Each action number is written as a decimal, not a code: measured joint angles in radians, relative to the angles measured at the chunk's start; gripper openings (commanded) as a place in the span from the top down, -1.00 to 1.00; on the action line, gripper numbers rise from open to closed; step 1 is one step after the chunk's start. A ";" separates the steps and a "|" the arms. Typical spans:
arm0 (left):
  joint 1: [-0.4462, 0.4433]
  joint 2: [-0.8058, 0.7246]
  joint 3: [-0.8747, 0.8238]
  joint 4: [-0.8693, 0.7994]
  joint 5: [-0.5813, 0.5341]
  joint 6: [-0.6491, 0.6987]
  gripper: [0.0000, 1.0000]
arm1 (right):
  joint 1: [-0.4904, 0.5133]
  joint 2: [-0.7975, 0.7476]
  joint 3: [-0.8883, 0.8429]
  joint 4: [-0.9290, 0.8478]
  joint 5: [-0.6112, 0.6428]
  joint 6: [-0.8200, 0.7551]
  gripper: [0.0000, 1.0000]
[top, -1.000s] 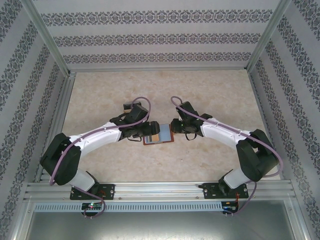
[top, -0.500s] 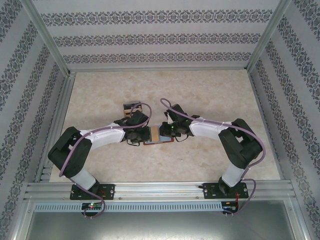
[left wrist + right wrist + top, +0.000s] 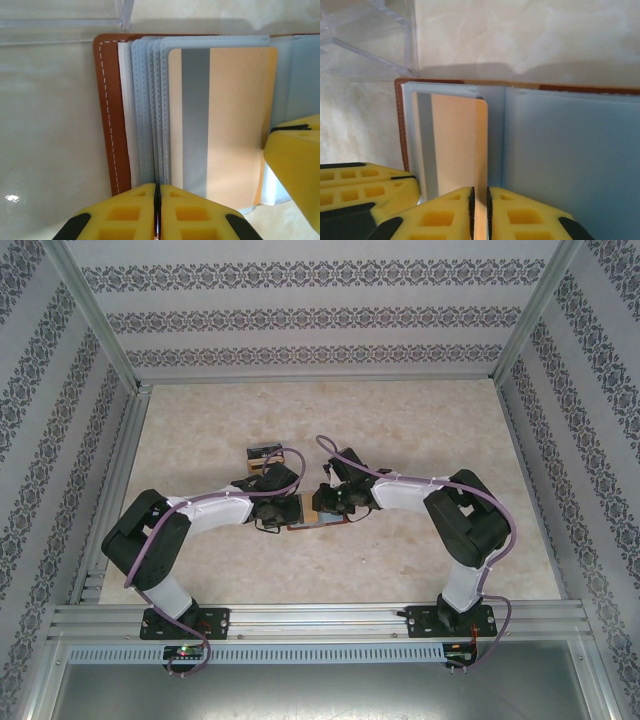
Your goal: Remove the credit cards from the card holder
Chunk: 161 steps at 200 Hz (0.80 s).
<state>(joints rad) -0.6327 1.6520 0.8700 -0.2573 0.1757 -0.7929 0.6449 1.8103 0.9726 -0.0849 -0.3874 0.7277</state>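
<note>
Your right gripper (image 3: 479, 196) is clenched on the right long edge of the tan credit card (image 3: 452, 145) with the grey stripe. From its wrist camera I cannot be sure whether the pads take the card alone or a layer of blue-grey sleeve with it. Your left gripper (image 3: 157, 192) sits just beside it, to the left, with its pads pressed together on the near ends of the stacked blue-grey sleeves of the card holder (image 3: 107, 115). That pins the open brown leather wallet flat on the table. From the right jaws the card lies straight ahead, in the left half of the spread holder. Its long axis runs away from the fingertips toward the clear plastic box (image 3: 365, 40) beyond the wallet's far edge. The right arm has the card, so your pull likely goes sideways across that long axis, toward the right, while the left hand holds the wallet down.
</note>
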 measured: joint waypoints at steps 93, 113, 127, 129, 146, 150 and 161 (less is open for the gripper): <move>0.000 0.006 0.002 0.003 0.007 0.000 0.81 | -0.008 0.017 0.000 0.016 -0.026 0.010 0.76; 0.000 0.008 0.004 0.003 0.008 0.000 0.81 | -0.015 0.017 0.000 0.024 -0.030 0.018 0.95; 0.000 0.009 0.006 0.003 0.007 0.000 0.84 | -0.021 0.017 0.000 0.031 -0.033 0.023 1.00; 0.000 0.009 0.006 0.003 0.007 0.000 0.85 | -0.021 0.017 -0.001 0.032 -0.034 0.024 1.00; 0.000 0.013 0.011 -0.001 0.006 0.001 0.94 | -0.027 0.017 -0.008 0.044 -0.041 0.026 1.00; 0.000 0.015 0.014 -0.002 0.006 0.000 0.96 | -0.028 0.017 -0.011 0.046 -0.042 0.026 1.00; 0.000 0.021 0.023 -0.008 0.006 0.001 0.98 | -0.034 0.017 -0.018 0.056 -0.046 0.026 1.00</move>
<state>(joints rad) -0.6327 1.6726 0.8925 -0.2653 0.1814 -0.7918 0.6106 1.8271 0.9543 -0.0288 -0.4335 0.7540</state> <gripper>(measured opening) 0.056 0.057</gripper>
